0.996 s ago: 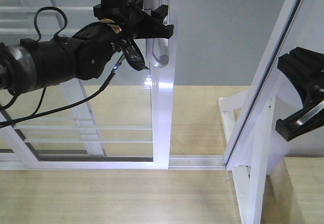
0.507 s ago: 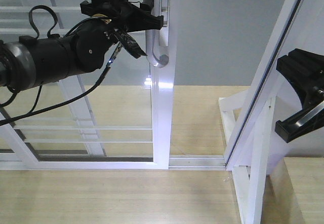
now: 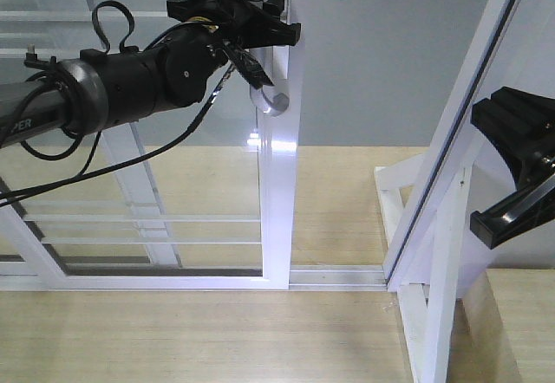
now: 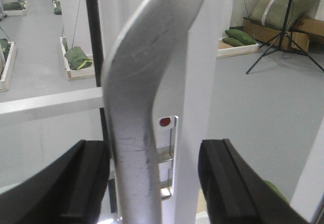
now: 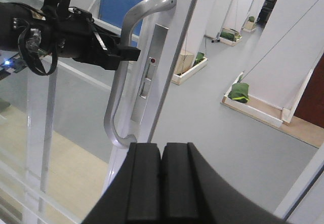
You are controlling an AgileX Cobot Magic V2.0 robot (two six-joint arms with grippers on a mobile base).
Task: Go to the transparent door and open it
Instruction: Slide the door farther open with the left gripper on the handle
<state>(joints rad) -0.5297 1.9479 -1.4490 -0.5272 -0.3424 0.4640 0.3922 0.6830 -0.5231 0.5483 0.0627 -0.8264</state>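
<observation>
Glass in a glossy white frame: the tall sliding transparent door (image 3: 279, 192) with thin horizontal white bars stands left of centre. Its edge stile is apart from the bare white jamb post (image 3: 431, 253) with a diagonal brace on the right, and a bare floor track (image 3: 338, 275) runs between them.

Handling (judgement):
- The panel is heavy and rigid, and the glass is brittle.
- It rides on the track, so force should run sideways along the track. A skewed pull would likely bind it.
- Frame and glass offer no purchase.
- Take hold at the curved silver-grey metal pull handle (image 4: 134, 107) on the stile. It is smooth and probably slippery, so hooking it looks better than pinching.

Black left gripper (image 4: 152, 183): the fingers are spread wide and straddle the handle. One finger is just beside it and the other shows a gap. Nothing is clamped.

Black right gripper (image 5: 162, 178): the pads are pressed together with nothing between them. It is at the near right by the post, well apart from the door.

A small red dot (image 4: 164, 121) sits in the lock slot. I cannot tell whether the door is latched.

Change from half a second ago:
- The left arm and wrist sit further right, and a fingertip now overlaps the stile's right edge.
- A second ago the gripper was lower on the handle.
- The stile and its bottom corner are in the same place, so the door has not slid.
- The right gripper is unchanged.
</observation>
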